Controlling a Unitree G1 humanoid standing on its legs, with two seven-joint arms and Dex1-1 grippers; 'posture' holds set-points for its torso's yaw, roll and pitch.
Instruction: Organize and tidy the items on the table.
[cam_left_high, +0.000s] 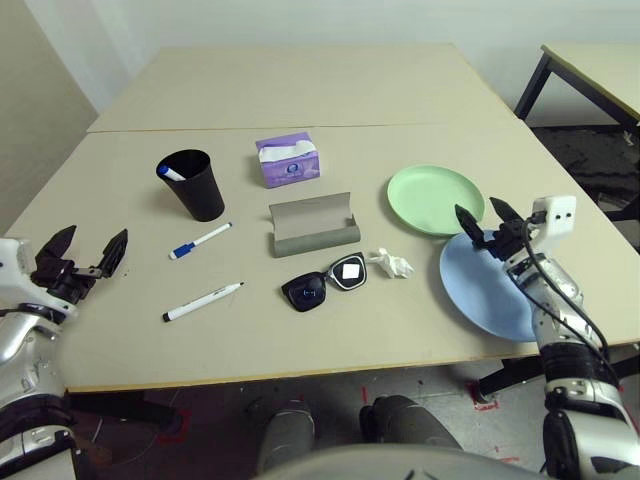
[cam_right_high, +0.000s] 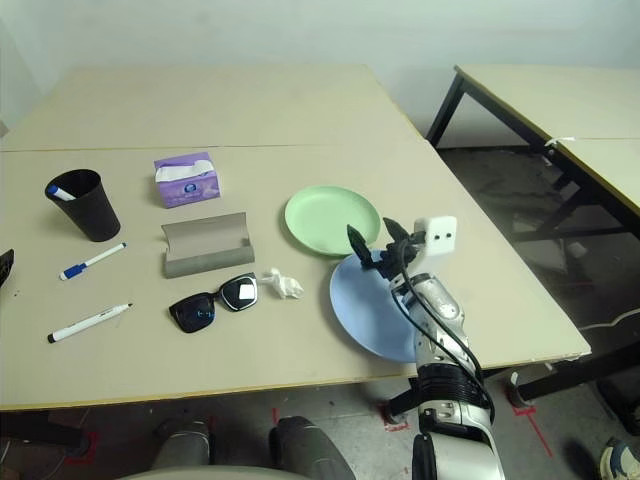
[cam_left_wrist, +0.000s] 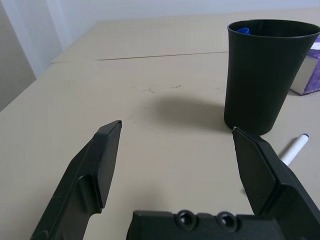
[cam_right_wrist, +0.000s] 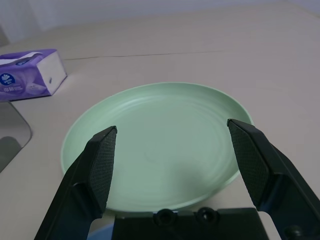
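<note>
Head view: right gripper (cam_left_high: 487, 221) hovers over the light-blue plate (cam_left_high: 480, 290), fingers spread wide, empty. The pale-green plate (cam_left_high: 436, 199) lies straight ahead of it, its near rim overlapping the blue one. The left gripper (cam_left_high: 85, 255), also wide open and empty, sits far across the table (cam_left_high: 300, 90) from that green plate.
Right wrist view: green plate centred between the fingers (cam_right_wrist: 100, 160).
Left wrist view: black cup (cam_left_wrist: 265, 75) ahead; a marker (cam_left_wrist: 295, 147) lies beside it.

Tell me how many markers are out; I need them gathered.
3: blue-capped marker and black-capped marker lie on the table near the black cup; a third stands inside it.
</note>
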